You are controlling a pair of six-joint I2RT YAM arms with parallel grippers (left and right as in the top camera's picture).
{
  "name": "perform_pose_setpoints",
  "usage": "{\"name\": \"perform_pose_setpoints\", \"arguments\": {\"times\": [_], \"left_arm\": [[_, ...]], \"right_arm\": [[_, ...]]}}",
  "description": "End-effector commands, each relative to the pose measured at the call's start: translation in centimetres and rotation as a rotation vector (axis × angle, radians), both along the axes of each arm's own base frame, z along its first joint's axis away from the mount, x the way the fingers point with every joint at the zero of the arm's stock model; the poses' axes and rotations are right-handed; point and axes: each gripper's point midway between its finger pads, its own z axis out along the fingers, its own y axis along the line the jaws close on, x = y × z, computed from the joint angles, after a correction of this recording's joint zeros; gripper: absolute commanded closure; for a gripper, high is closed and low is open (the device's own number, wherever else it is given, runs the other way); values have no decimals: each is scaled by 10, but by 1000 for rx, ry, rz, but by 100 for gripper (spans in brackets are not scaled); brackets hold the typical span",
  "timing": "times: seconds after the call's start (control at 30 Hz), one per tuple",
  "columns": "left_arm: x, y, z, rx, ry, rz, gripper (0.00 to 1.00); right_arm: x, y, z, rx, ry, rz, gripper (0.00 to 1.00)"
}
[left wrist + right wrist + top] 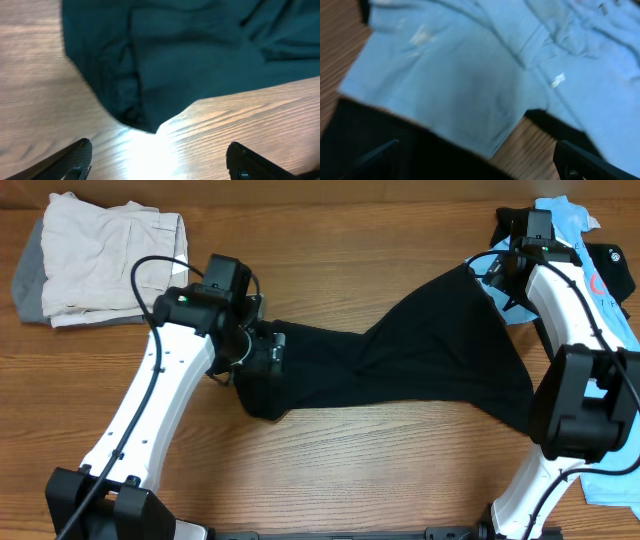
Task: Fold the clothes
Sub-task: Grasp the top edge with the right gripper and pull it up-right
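Black shirt (420, 355) stretched as a twisted band across the wooden table (330, 240), left end bunched just ahead of left gripper (160, 162), jaws wide and empty, right gripper (480, 162) spread wide above light blue polo (470, 75) at the shirt's right end, beige garment (105, 260) far left

The bench (330, 470) is smooth brown wood grain, and a bright sheen lies on it at the lower middle of the left wrist view. The black shirt (420, 360) is soft, matt, rumpled cloth. The light blue polo (470, 75) is thin matt cloth. At the upper left of the overhead view, a beige garment (105, 260) is creased woven cloth. The arm shells (165, 395) look like smooth, faintly glossy white plastic.
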Motion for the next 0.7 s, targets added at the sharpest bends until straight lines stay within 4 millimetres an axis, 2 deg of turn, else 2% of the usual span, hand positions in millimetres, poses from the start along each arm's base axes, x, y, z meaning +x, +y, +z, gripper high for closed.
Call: {"name": "perform_pose_setpoints", "arguments": {"times": [0.0,0.13,0.23,0.47,0.67], "left_arm": [[0,-11,-11,-22,28,-42,11],[12,-13,-43,-2,84,-43,11],[22,-18,-68,-13,112,-69,13],[30,-22,-103,-60,178,-68,15],[38,-28,-111,-105,163,-86,16]], "right_arm": [[8,36,61,177,-149,80,0],[-19,82,84,411,-128,181,0],[-39,100,91,489,-79,237,0],[-81,106,82,521,86,238,0],[-92,109,86,522,109,245,0]]}}
